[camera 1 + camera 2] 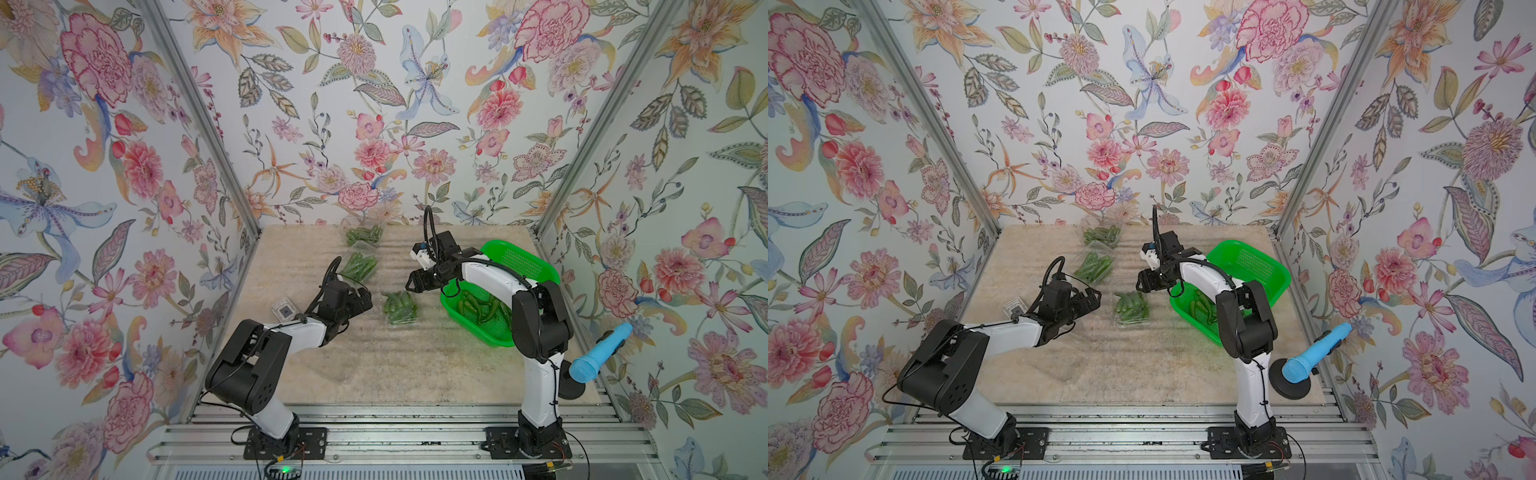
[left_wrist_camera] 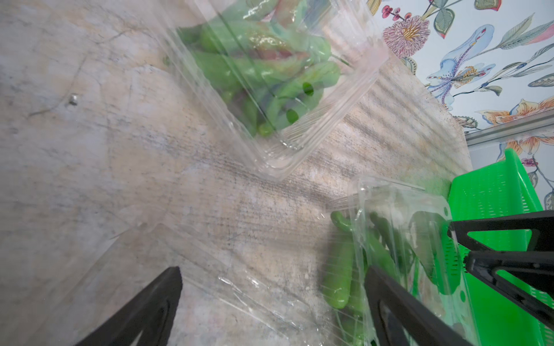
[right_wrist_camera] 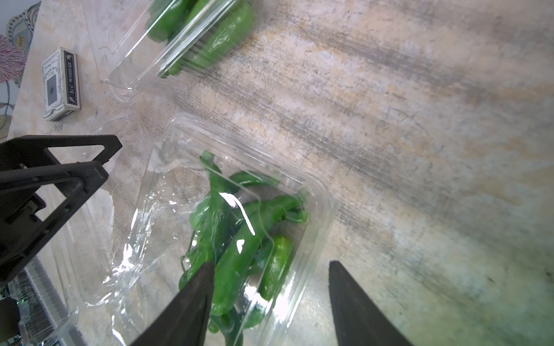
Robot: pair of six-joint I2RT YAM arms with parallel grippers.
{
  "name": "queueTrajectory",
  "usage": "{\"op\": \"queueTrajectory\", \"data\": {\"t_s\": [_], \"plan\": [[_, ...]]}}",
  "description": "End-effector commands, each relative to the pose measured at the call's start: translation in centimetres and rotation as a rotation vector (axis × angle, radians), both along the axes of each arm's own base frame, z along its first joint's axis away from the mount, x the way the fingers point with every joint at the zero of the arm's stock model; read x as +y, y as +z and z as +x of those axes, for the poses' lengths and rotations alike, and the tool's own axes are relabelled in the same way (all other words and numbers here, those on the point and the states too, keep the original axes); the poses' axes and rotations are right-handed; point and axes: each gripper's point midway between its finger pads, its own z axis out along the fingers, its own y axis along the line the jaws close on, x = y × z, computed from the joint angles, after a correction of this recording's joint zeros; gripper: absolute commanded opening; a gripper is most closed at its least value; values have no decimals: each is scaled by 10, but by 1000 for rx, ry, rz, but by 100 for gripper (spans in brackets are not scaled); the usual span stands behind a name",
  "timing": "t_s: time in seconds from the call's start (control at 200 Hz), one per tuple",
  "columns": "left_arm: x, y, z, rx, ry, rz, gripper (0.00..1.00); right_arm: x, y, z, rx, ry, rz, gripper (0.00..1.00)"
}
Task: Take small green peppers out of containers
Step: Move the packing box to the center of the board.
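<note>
Three clear containers hold small green peppers: one at the back (image 1: 365,235), one in the middle (image 1: 358,266), and the nearest (image 1: 400,307) (image 3: 317,209). Over that nearest one hangs my right gripper (image 1: 411,284) (image 3: 269,265), open. One fingertip is above its peppers (image 3: 239,248), the other outside its rim. My left gripper (image 1: 368,301) (image 2: 274,287) stands wide open just left of it, above an empty clear container (image 2: 239,284) lying flat on the table. More peppers (image 1: 482,309) lie in the green basket.
The green perforated basket (image 1: 540,266) stands at the right, under my right arm. A small card box (image 1: 284,309) lies left of my left wrist. A blue microphone (image 1: 598,353) on a black stand sits at the right front edge.
</note>
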Motion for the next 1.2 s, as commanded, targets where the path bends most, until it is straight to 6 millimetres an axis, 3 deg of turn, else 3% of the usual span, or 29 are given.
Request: {"op": "queueTrajectory", "data": {"t_s": [0.0, 0.23, 1.196], "plan": [[-8, 1, 6, -20, -38, -14, 97, 7, 11, 0, -1, 7, 38, 63], [-15, -10, 12, -2, -61, -18, 97, 12, 7, -1, 17, 12, 48, 62], [-24, -22, 25, 20, -100, 22, 93, 25, 1, -3, 48, 52, 87, 58]]}}
